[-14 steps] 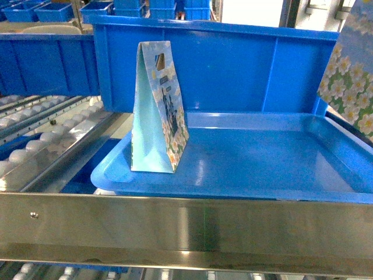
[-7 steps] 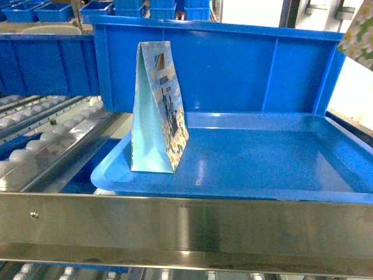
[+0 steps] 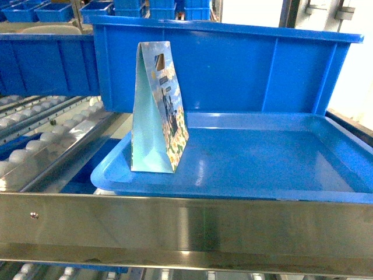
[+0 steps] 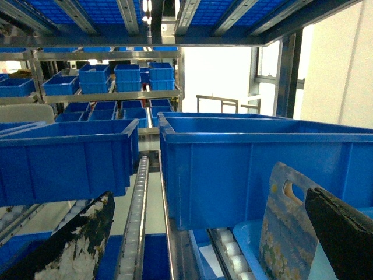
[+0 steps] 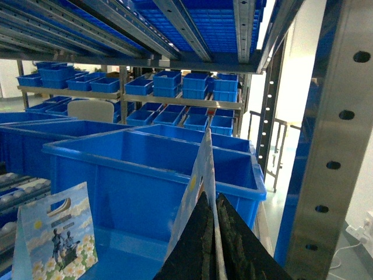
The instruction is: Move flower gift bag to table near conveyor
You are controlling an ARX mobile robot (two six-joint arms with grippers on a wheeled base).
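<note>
Right pincer (image 5: 211, 233) clamps a flower gift bag (image 5: 198, 192); blue bins (image 5: 175, 87) line steel shelving, apparently a warehouse.

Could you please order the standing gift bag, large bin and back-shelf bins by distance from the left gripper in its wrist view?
From the left gripper:
1. standing gift bag, lower right.
2. large bin, behind it.
3. back-shelf bins, far upper left.

The right gripper (image 5: 212, 233) was pinched tight on the edge of a flowered bag (image 5: 197, 186), while the left gripper (image 4: 204, 233) hung with its fingers (image 4: 87, 233) spread wide and holding nothing.
</note>
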